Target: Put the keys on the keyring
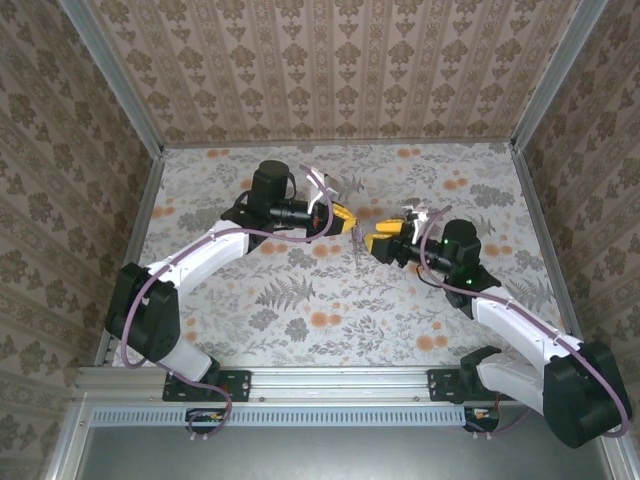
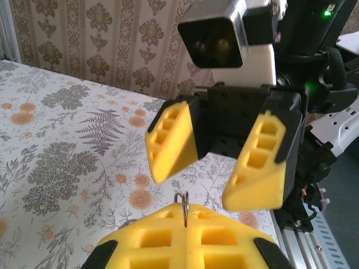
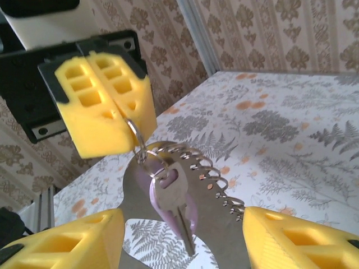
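Left fingers (image 3: 98, 115) pressed together, pinching small wire ring (image 3: 133, 130). Right fingers (image 2: 173, 141) spread, facing them. Grey keyring (image 3: 219, 230), broad rim, hollow middle, dangles from that ring above floral worktop (image 1: 300, 330). Silvery key (image 3: 175, 204), purple head, hangs against keyring. Both arms reach inward, tips near each other mid-worktop.

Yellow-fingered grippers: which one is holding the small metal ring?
The left gripper: its fingers are shut on the small metal ring, the silvery purple-headed key hanging beneath. The right gripper faces it with jaws apart, holding nothing.
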`<action>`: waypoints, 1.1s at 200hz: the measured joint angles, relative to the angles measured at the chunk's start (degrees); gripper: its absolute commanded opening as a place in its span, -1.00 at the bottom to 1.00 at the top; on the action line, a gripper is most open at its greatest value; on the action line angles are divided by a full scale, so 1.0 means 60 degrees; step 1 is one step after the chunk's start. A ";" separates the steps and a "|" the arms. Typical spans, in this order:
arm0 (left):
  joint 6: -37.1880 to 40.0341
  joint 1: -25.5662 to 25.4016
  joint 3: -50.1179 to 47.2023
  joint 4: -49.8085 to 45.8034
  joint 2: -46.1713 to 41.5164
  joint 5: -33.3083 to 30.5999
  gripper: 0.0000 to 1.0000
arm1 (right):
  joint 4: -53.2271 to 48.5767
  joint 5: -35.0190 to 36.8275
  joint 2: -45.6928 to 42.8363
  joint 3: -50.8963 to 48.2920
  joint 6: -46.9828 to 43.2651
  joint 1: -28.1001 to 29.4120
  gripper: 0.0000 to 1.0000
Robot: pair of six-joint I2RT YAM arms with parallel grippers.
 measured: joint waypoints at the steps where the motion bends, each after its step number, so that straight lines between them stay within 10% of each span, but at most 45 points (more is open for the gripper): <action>1: 0.0000 0.0000 0.0000 0.0000 0.0000 0.0000 -1.00 | 0.0000 0.0011 0.0015 0.0000 -0.0004 0.0018 0.18; 126: 0.0000 -0.0120 0.0000 0.0000 -0.0073 0.0004 -1.00 | 0.0033 0.0499 0.1224 0.0459 -0.0277 0.0477 0.00; 220: -0.0113 -0.0106 -0.0240 0.0266 -0.0106 -0.0120 -1.00 | -0.0302 0.0382 0.1249 0.0739 -0.0794 0.0812 -1.00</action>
